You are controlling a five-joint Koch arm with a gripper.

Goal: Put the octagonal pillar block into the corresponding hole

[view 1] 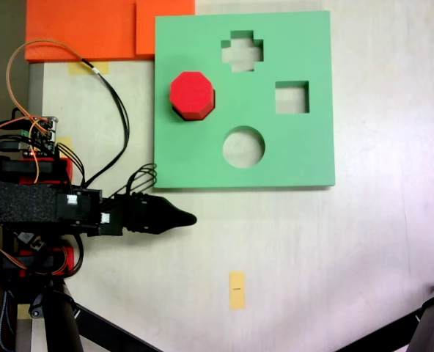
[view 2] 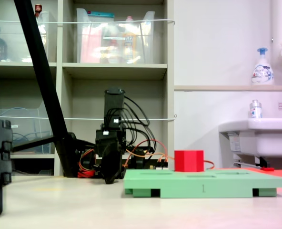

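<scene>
gripper (view 1: 188,218) lies low over the surface (view 1: 363,257), black and pointed, tip aimed right in the top-down fixed view, just below the lower edge of the green board (view 1: 305,154) and apart from it. one tapered tip shows; cannot tell whether the jaws are apart or together. in the low side fixed view the gripper (view 2: 110,180) hangs nose-down near the surface, left of the board (view 2: 203,183), nothing in it.

red block (view 1: 193,94), eight-sided top, stands upright on the board near its left edge, upper half. it sticks up well above the board face in the side view (view 2: 189,161). its base hides whatever lies beneath; cannot tell whether it sits in a cutout or on top.

open cutouts on the board: cross-shaped hole (view 1: 242,51) at top, square hole (view 1: 292,97) at right, round hole (view 1: 243,147) below centre.

orange foam sheets (view 1: 85,29) lie at the top left, touching the board's upper left corner. small yellow tape strip (view 1: 237,290) on the surface below the gripper.
</scene>
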